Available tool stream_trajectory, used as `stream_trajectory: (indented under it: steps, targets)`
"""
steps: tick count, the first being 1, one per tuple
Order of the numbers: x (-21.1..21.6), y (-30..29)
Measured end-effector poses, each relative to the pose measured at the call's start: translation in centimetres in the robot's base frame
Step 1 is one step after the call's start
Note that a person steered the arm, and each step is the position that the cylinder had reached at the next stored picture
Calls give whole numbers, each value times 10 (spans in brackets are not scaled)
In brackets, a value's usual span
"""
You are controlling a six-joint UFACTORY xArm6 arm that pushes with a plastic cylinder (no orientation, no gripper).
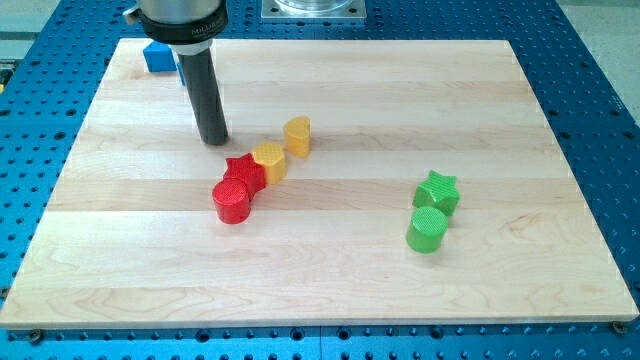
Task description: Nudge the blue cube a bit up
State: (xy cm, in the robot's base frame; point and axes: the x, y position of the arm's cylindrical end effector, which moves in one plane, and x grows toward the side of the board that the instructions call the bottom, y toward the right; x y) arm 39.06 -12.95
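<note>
Centrally at the view's upper left, my tip [213, 140] rests on the wooden board [330, 270] at the lower end of a straight dark rod; the arm carries no pincer, so nothing opens, closes or pinches, and contact is by pushing only. My tip stands on bare wood, apart from every block: just toward the view's lower right lies a diagonal chain of four pieces, namely a red star [243, 172], a red cylinder [232, 203], a yellow block [269, 160] of unclear shape and a yellow heart [297, 136], each close against its neighbour. Well apart, at the view's right, a green star [437, 191] sits just above a green cylinder [427, 230], apparently touching. The blue cube [158, 56], the task's object, lies near the board's top left corner, toward the view's top and left of my tip, almost wholly in view beside another blue piece that the arm's body mostly hides. Because the cube must travel toward the view's top, my tip would presumably need to come in from below it; judged from this placement, contact has not yet been made, and little board remains above the cube.
</note>
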Motion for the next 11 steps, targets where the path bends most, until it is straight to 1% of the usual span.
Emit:
stream_trajectory:
  steps: [1, 4, 5, 6, 7, 8, 9, 10, 11]
  targets:
    - [2, 0]
    - [32, 10]
    - [29, -6]
    - [0, 9]
    - [-48, 18]
    - [-87, 7]
    - [-107, -9]
    - [-141, -7]
    - [-196, -12]
